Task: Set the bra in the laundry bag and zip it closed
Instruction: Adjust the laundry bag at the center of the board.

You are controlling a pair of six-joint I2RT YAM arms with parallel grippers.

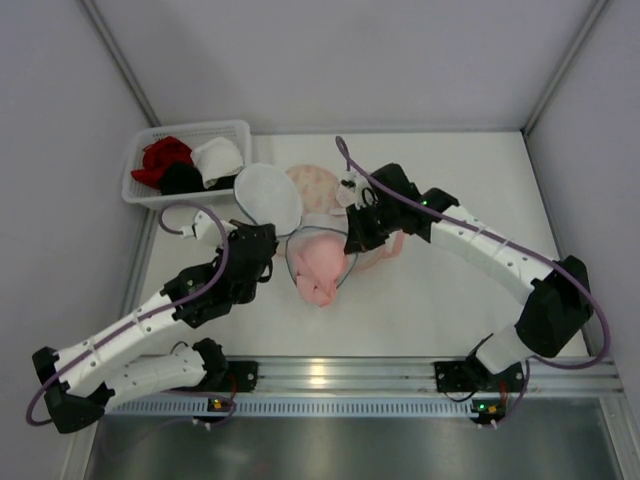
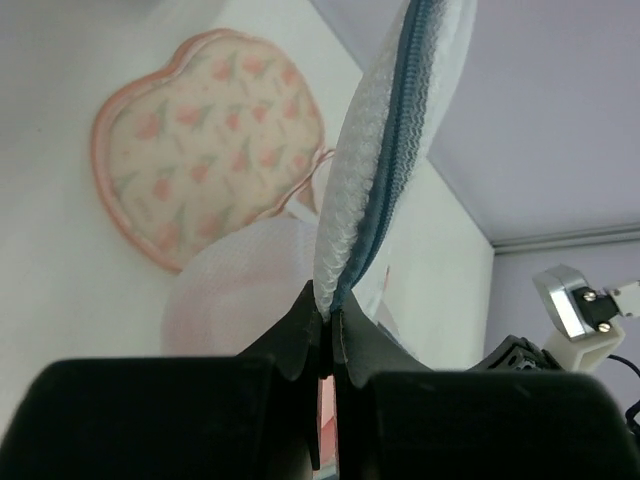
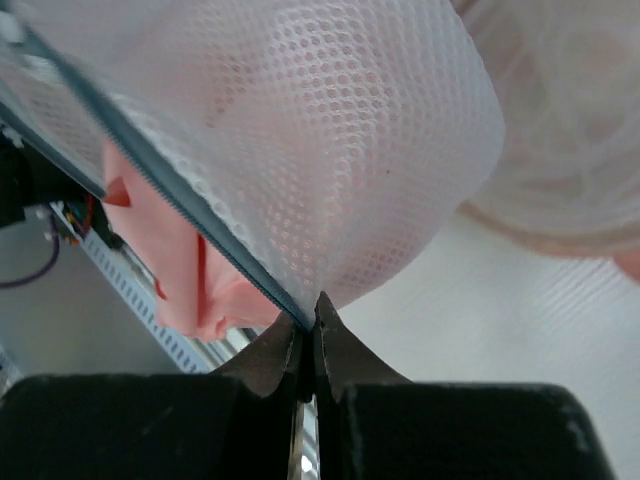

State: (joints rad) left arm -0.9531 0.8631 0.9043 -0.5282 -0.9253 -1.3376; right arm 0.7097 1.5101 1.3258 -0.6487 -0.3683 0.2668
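Seen from above, the pale pink bra [image 1: 320, 268] lies bunched at the middle of the white table [image 1: 450, 190], ringed by the grey zip rim of the open laundry bag [image 1: 318, 185], its near end poking over that rim. A separate floral peach item lies flat on the far side, and a round white mesh flap [image 1: 268, 195] is lifted to the left. The left gripper [image 1: 272, 252] meets the rim on the left and the right gripper [image 1: 352, 240] meets it on the right, with the bra between them. At the far left corner a white basket [image 1: 140, 170] holds a red garment [image 1: 165, 155], a black garment [image 1: 180, 178] and a white garment [image 1: 218, 158]. From the left wrist, the left gripper [image 2: 328, 318] has its fingers pressed together on the edge of the bag, pinching white mesh and the blue-grey zip [image 2: 385, 190], which rises upright from the jaws. Beyond it the floral item [image 2: 205, 140] lies flat on the table, and more mesh is heaped just near of it. From the right wrist, the right gripper [image 3: 310, 318] has its fingers closed tight on the bag's rim, nipping the mesh where the zip [image 3: 150, 190] runs down into the jaws. The mesh [image 3: 330, 130] swells above the fingers like a dome. The bra [image 3: 170, 250] shows pink through the netting and bare to the left of the zip line.
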